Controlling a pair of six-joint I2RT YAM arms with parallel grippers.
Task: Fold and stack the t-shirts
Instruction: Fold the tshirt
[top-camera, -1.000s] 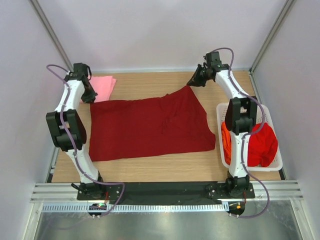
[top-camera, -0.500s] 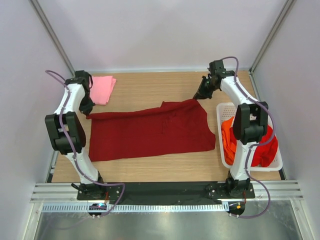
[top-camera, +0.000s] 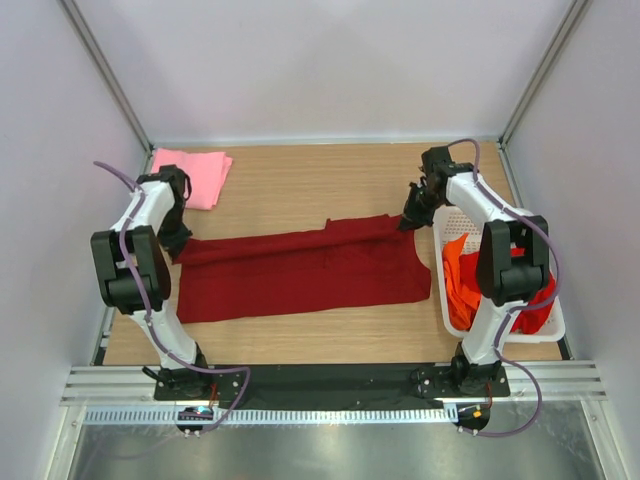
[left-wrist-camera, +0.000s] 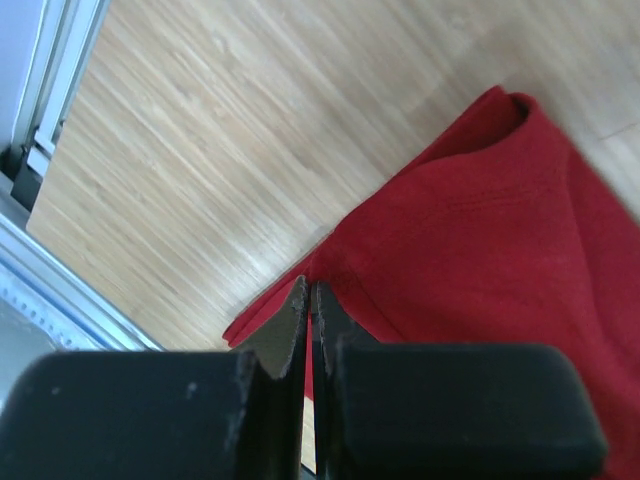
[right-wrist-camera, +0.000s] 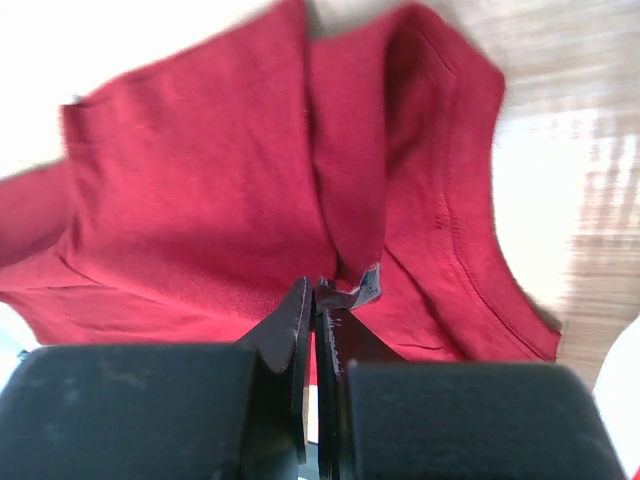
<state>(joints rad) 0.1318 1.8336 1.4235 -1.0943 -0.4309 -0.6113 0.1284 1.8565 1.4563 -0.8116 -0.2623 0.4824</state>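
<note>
On the worktop (top-camera: 300, 190), left jaws and right jaws clamp shut on the half-folded maroon t-shirt (top-camera: 300, 272); pink t-shirt (top-camera: 195, 172) lies folded far left; red t-shirt (top-camera: 536, 318) and orange t-shirt (top-camera: 458, 290) wait in the basket (top-camera: 500, 338)

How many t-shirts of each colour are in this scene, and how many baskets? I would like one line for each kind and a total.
maroon t-shirt: 1
light pink t-shirt: 1
orange t-shirt: 1
bright red t-shirt: 1
white basket: 1
Total: 5 things, 4 of them t-shirts
</note>
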